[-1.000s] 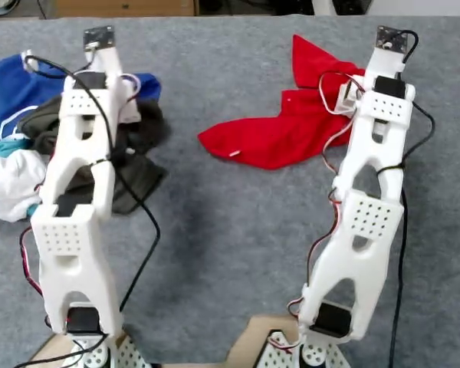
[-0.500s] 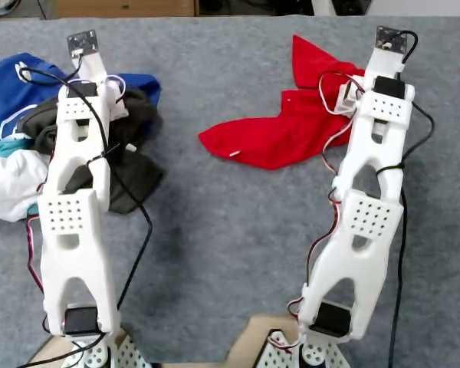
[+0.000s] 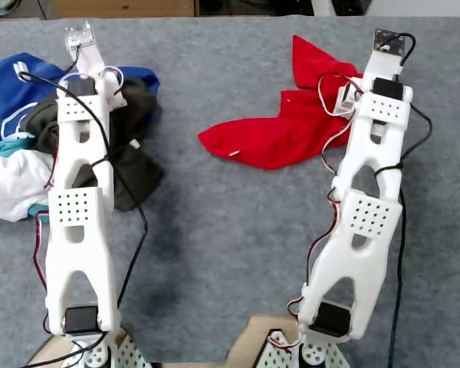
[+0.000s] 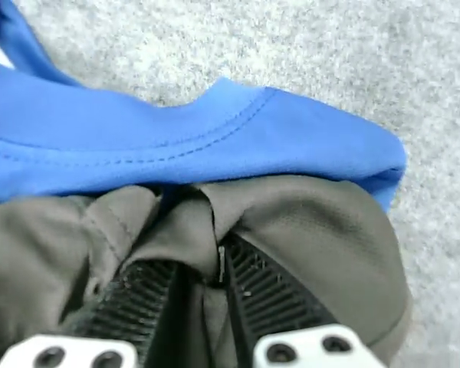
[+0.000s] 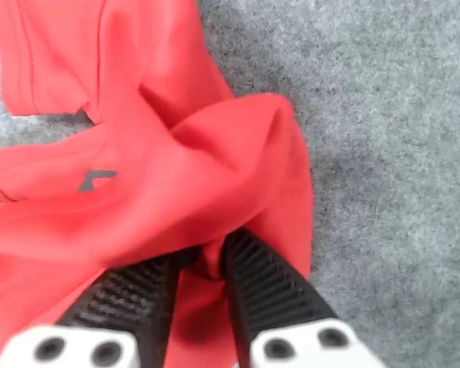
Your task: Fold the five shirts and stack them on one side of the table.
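Shirts first: none is folded and no stack has been started, so we judge the task to be at its opening step, separating single shirts to lay flat.

The red shirt (image 3: 280, 138) lies crumpled by itself on the right of the table (image 3: 238, 230), toward the far edge. The other four are bunched together at the far left. The dark shirt (image 3: 138, 165) is nearest the middle, the blue shirt (image 3: 8, 92) lies behind it, and the white shirt (image 3: 8, 184) and the teal shirt (image 3: 0, 147) are at the left edge. In the left wrist view the dark shirt touches the blue shirt's hem.

Left hand (image 4: 218, 268): closed almost fully, pinching a raised fold of the dark shirt, with only cloth between its two sides.

Right hand (image 5: 203, 264): likewise closed, gripping a puckered fold of the red shirt close to the table surface.

Next move, as we judge it: one shirt must be drawn onto the bare middle of the table and spread flat. The red one looks the easier, as nothing lies on it. The dark one would need a lift clear of its neighbours. Since the blue hem rests against it, the blue shirt may drag along.

Each grip holds one small fold only, so a shirt could slip out under a hard pull.
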Tool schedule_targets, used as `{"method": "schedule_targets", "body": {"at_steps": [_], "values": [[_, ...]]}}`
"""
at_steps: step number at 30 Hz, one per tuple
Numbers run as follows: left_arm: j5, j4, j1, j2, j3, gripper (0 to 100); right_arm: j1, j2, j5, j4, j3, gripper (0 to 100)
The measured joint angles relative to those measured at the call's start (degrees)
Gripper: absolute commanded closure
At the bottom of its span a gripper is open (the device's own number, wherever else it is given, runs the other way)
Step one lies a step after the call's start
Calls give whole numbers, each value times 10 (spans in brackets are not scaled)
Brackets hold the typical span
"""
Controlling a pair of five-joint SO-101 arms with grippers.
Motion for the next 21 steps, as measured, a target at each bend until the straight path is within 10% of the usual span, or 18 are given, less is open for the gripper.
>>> {"method": "schedule_targets", "body": {"at_steps": [10, 21], "values": [[0, 312, 7, -1, -199, 981, 0, 0, 0, -1, 0, 990], [-1, 336, 52, -26, -130, 981, 0, 0, 0, -1, 0, 990]]}}
